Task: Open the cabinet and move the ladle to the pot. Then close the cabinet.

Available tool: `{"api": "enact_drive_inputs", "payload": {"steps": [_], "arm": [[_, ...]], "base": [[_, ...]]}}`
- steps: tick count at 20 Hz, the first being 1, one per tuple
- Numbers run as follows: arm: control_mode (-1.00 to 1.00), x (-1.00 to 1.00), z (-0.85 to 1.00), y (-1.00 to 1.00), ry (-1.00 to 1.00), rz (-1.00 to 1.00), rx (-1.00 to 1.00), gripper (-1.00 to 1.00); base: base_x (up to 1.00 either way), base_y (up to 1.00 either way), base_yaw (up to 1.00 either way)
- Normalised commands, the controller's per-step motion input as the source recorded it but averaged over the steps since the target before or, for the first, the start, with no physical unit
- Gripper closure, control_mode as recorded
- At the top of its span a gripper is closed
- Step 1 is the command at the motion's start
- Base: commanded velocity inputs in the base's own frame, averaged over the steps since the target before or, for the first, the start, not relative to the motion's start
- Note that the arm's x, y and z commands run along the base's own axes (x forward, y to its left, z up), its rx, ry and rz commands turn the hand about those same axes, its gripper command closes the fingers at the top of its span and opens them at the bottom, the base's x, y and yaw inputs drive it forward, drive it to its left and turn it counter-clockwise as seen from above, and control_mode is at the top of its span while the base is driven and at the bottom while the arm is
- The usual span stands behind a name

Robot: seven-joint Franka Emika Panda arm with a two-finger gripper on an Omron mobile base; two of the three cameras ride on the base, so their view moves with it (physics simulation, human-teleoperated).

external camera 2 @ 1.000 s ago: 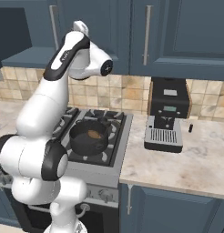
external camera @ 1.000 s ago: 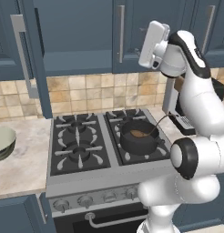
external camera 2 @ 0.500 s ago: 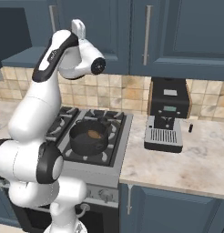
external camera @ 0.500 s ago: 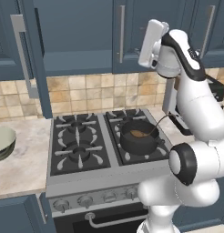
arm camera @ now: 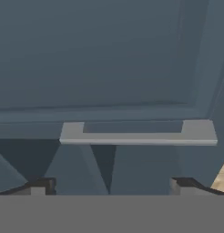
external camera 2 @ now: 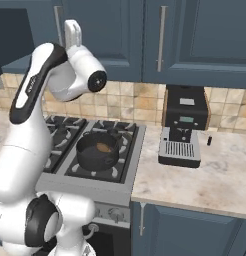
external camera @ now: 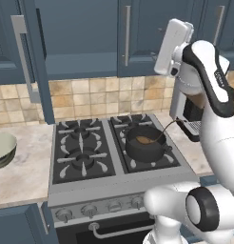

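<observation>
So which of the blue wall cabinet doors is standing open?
The leftmost door, above the stove's left edge: it sticks out into the room, edge toward the camera. The others lie flat and shut.

No words, numbers or brand marks can be read anywhere; the coffee machine (external camera 2: 183,125) at the right shows small panels, too blurred to tell.

The white robot arm's hand (external camera: 172,46) sits higher and further right in the left base view. It tilts more upright toward the dark navy-blue wall cabinet (external camera: 81,38).
</observation>
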Motion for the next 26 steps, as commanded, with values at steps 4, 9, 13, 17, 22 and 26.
{"api": "enact_drive_inputs", "payload": {"steps": [4, 9, 13, 17, 22, 26], "arm": [[-1.00, -1.00, 0.42, 0.00, 0.00, 0.00, 0.00, -1.00], [-1.00, -1.00, 0.40, 0.12, 0.00, 0.00, -0.05, -1.00], [-1.00, -1.00, 0.31, 0.27, 0.00, -0.04, -0.11, -1.00], [-1.00, -1.00, 0.14, 0.29, 0.00, -0.09, -0.17, -1.00], [-1.00, -1.00, -0.08, 0.27, -0.05, -0.13, -0.38, -1.00], [-1.00, -0.99, -0.39, 0.36, -0.25, -0.16, -0.57, -1.00]], "base": [[0.00, 0.00, 0.00], [0.00, 0.00, 0.00], [0.00, 0.00, 0.00], [0.00, 0.00, 0.00], [0.00, 0.00, 0.00], [0.00, 0.00, 0.00]]}}
